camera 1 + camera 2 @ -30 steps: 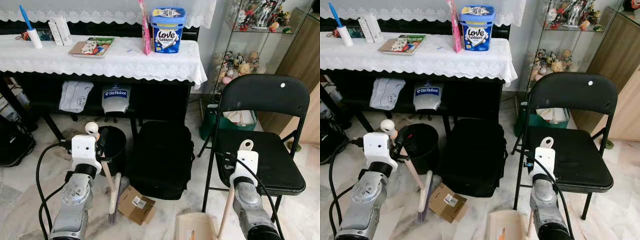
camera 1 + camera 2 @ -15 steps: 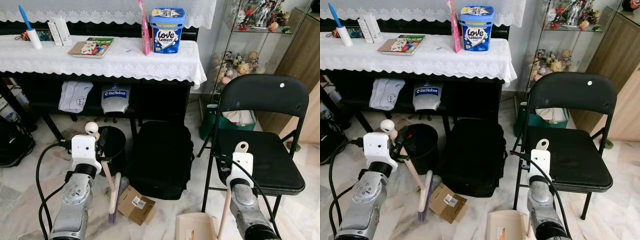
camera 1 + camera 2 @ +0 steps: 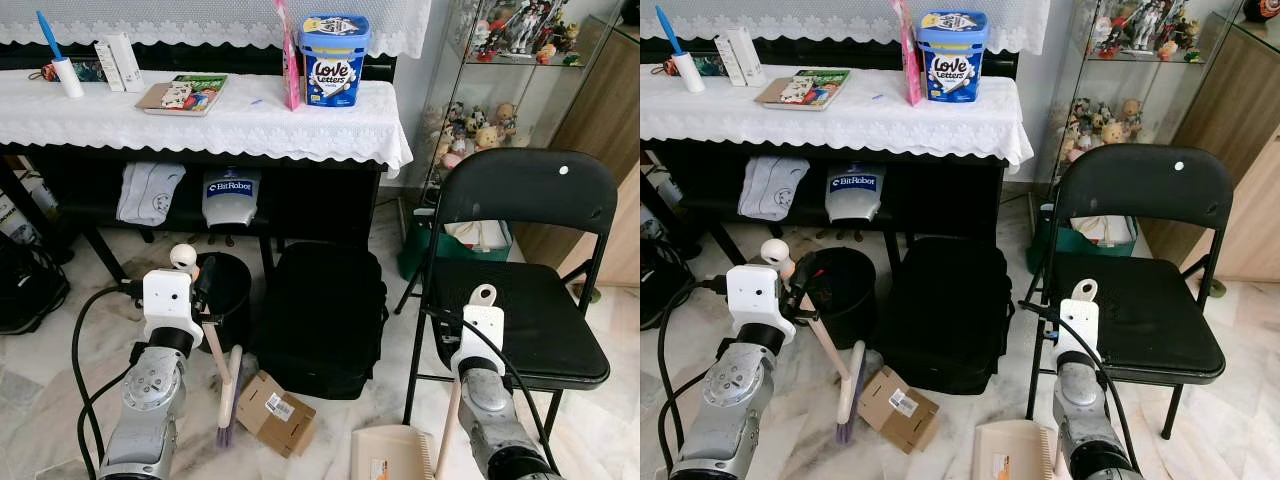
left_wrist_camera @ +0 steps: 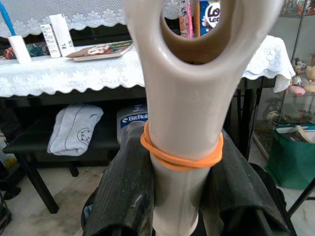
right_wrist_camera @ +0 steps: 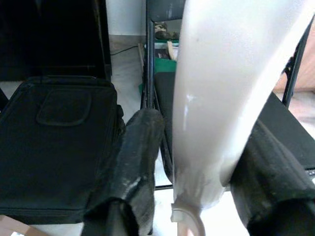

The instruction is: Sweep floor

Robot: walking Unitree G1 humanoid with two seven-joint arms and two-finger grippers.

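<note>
Left wrist view: the left gripper (image 4: 183, 191) had its two black fingers (image 4: 129, 196) pressed on either side of the cream broom handle (image 4: 184, 123), which stood upright between them; an orange rubber band (image 4: 182, 156) ringed the handle just above the fingertips, and the handle's looped end rose past them.

Head views: the broom (image 3: 226, 385) slanted down from that gripper to the marble floor (image 3: 40, 400), its bristles (image 3: 224, 432) touching the tiles just beside a small cardboard box (image 3: 273, 410). A black bin (image 3: 232, 290) stood behind the handle, and a black backpack (image 3: 322, 318) sat next to the bin under the cloth-covered table (image 3: 200, 125).

Right wrist view: the right gripper (image 5: 197, 162) pinched a pale handle (image 5: 221, 98) between its fingers (image 5: 133, 162); the handle ran along the gap between both pads.

Head views: that handle led down to a beige dustpan (image 3: 392, 455) resting on the floor in front of the black folding chair (image 3: 525, 270), near the box but apart from it. A blue tub (image 3: 336, 58) stood on the table.
</note>
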